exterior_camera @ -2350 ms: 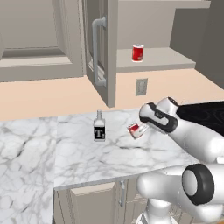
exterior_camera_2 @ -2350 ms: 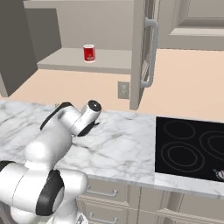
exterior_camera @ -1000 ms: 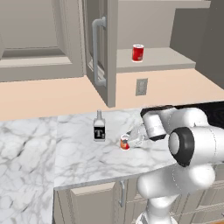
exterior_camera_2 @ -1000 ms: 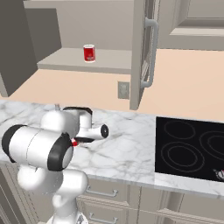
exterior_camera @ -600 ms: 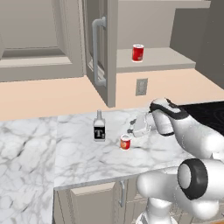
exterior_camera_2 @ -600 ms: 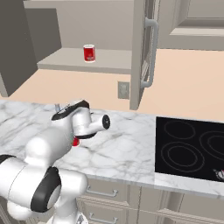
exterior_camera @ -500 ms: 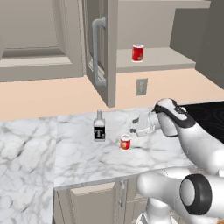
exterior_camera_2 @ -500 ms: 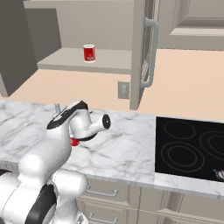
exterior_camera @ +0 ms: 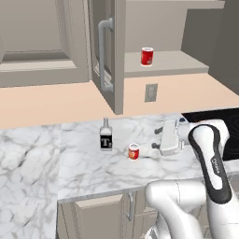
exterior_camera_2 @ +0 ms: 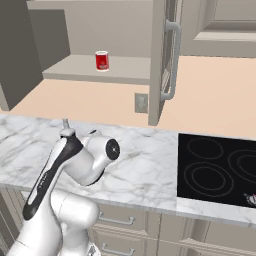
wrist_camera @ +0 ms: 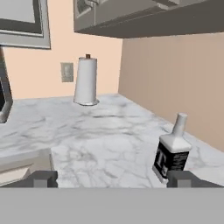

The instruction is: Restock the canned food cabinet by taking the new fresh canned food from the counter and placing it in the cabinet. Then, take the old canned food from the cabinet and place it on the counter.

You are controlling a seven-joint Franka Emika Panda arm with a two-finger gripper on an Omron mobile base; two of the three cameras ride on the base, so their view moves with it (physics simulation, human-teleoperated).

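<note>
The cabinet [exterior_camera: 168, 63] stands open, its door [exterior_camera: 119, 46] swung out. One red can [exterior_camera: 147, 56] rests on its inner shelf [exterior_camera_2: 85, 67], the same can [exterior_camera_2: 102, 61] showing in the right base view. A second red can [exterior_camera: 134, 151] stands upright on the marble counter [exterior_camera: 84, 172]. My gripper [exterior_camera: 157, 138] hovers just right of that can, a short gap apart, open and holding nothing. In the hand view the gripper [wrist_camera: 111, 179] is spread wide, with bare counter [wrist_camera: 100, 131] between its fingertips [wrist_camera: 181, 178].
A black-labelled bottle [exterior_camera: 106, 135] stands left of the counter can, and the bottle [wrist_camera: 171, 153] is close by the right fingertip. A paper towel roll [wrist_camera: 86, 81] stands farther along. The black stovetop [exterior_camera_2: 220, 167] lies right. A wall outlet [exterior_camera: 151, 92] sits under the shelf.
The gripper has let go of the counter can and drawn back to the right, its fingers spreading wider. The can stays upright where it was set down.
</note>
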